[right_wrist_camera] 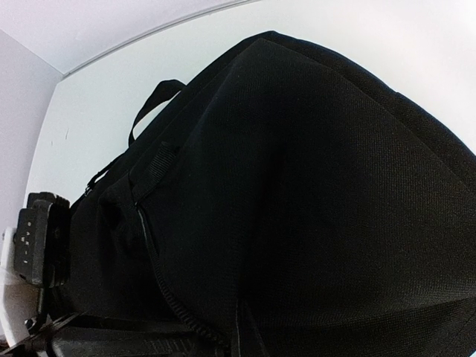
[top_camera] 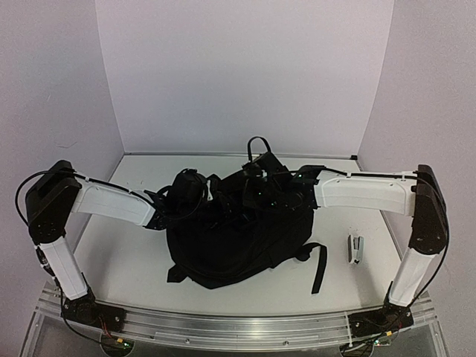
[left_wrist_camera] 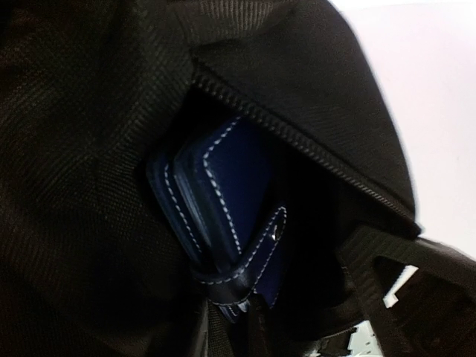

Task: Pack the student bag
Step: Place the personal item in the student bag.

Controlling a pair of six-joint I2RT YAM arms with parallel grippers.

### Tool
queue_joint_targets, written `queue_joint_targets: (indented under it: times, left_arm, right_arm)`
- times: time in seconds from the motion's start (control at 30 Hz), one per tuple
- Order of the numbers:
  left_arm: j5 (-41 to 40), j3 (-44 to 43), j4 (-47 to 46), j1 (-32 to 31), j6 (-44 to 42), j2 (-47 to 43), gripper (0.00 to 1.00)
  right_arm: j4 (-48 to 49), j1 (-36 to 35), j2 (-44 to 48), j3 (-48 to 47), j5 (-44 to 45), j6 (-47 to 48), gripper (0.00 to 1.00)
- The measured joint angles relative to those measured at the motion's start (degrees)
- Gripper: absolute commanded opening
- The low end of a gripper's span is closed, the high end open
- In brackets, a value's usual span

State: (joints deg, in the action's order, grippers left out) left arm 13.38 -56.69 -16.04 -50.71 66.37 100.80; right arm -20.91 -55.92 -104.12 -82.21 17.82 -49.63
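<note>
The student bag [top_camera: 238, 245], a big black backpack, lies mid-table with its top raised toward the back. My left gripper [top_camera: 214, 202] reaches into the bag's top opening from the left. In the left wrist view a dark-blue wallet [left_wrist_camera: 223, 186] with white stitching sits just inside the zipper edge of the student bag [left_wrist_camera: 74, 149]. Its lower end is between the jaws of my closing left gripper [left_wrist_camera: 239, 321], whose fingers are dark and barely show. My right gripper [top_camera: 254, 190] is shut on the fabric at the bag's top right. Black fabric of the student bag [right_wrist_camera: 312, 186] fills the right wrist view and hides its fingers.
A small grey stapler [top_camera: 356, 249] lies on the table to the right of the bag. A black shoulder strap [top_camera: 320, 268] trails toward the near right. White walls close the table at the back and both sides.
</note>
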Motion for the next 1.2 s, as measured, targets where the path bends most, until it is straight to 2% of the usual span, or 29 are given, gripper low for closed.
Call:
queue_joint_targets:
  times: [0.2, 0.63, 0.7, 0.83, 0.97, 1.03, 1.1, 1.2]
  left_arm:
    - [0.5, -2.5, -0.7, 0.0, -0.5, 3.6, 0.09]
    - [0.1, -11.1, -0.8, -0.2, -5.2, 10.1, 0.08]
    - [-0.1, -11.1, -0.8, -0.2, -5.7, 10.1, 0.11]
    - [-0.9, -10.2, -1.1, -0.3, -6.5, 9.6, 0.29]
    - [-1.9, -6.8, -1.1, -0.3, -7.0, 6.1, 0.34]
    - [-2.3, -5.2, 0.0, -0.3, -7.4, 3.7, 0.38]
    - [-2.6, -3.7, 1.5, -0.2, -7.9, 1.2, 0.45]
    - [-2.4, -0.8, 3.7, 0.5, -8.4, -3.6, 0.55]
  right_arm:
    - [-0.1, 0.0, 0.0, 0.0, -0.3, 0.0, 0.0]
    - [0.3, 0.0, 0.0, 0.6, -0.5, -0.2, 0.0]
    - [0.3, 0.0, 0.0, 0.8, -0.5, -0.2, 0.0]
    - [0.6, 0.0, 0.0, 1.1, -0.6, -0.3, 0.01]
    - [0.8, 0.0, 0.0, 1.4, -0.8, -0.1, 0.12]
    - [0.8, 0.0, 0.2, 1.4, -1.1, 0.1, 0.21]
    - [0.9, 0.0, 0.9, 1.5, -2.0, 0.4, 0.4]
    - [0.9, 0.0, 3.7, 2.3, -4.0, 1.7, 0.59]
